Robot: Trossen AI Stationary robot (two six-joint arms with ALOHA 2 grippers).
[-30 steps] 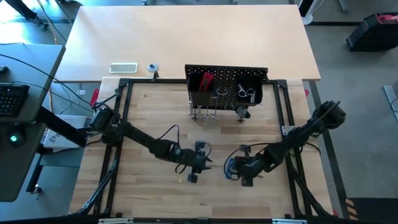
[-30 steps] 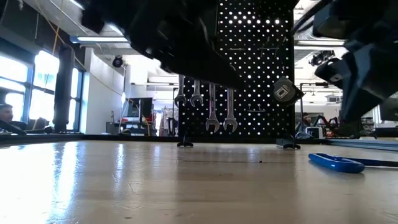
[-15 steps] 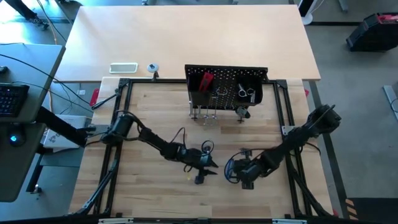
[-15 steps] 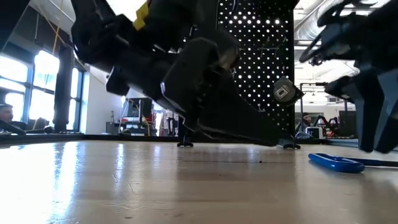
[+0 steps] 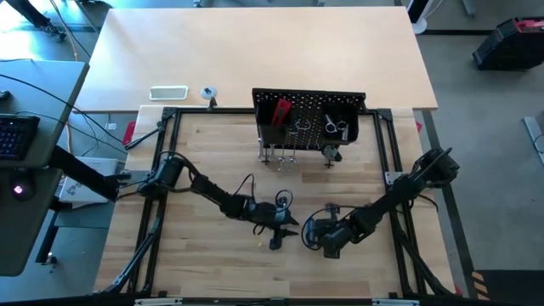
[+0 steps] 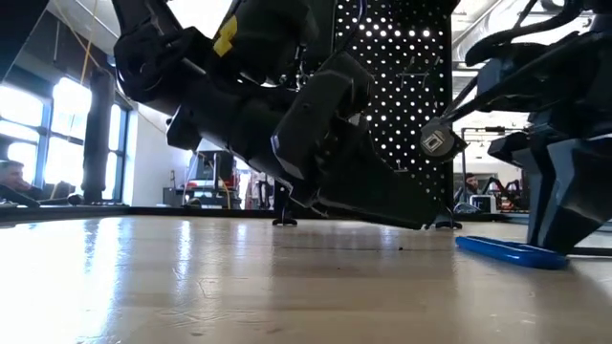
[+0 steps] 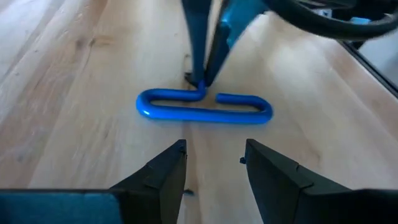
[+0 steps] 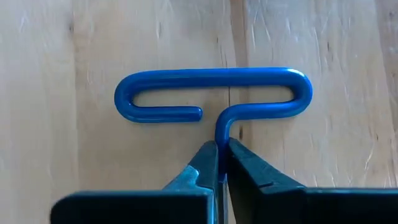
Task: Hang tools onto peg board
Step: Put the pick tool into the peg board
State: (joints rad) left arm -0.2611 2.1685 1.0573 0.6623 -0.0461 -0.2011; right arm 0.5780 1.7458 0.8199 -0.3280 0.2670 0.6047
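Near the bench's [image 5: 212,263] front, the right hand [image 8: 219,149] pinches the stem of the blue-looped key [image 8: 211,93], which lies flat on the wood. The left hand [image 7: 212,155] faces it, fingers spread (well clear). The peg board [image 5: 310,119] stands far behind.

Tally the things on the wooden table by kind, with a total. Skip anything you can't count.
peg board: 1
blue-handled key: 1
red-handled tool: 1
claws: 2 (left claw, right claw)
Total: 5
The silver tools on the board are too small to count.
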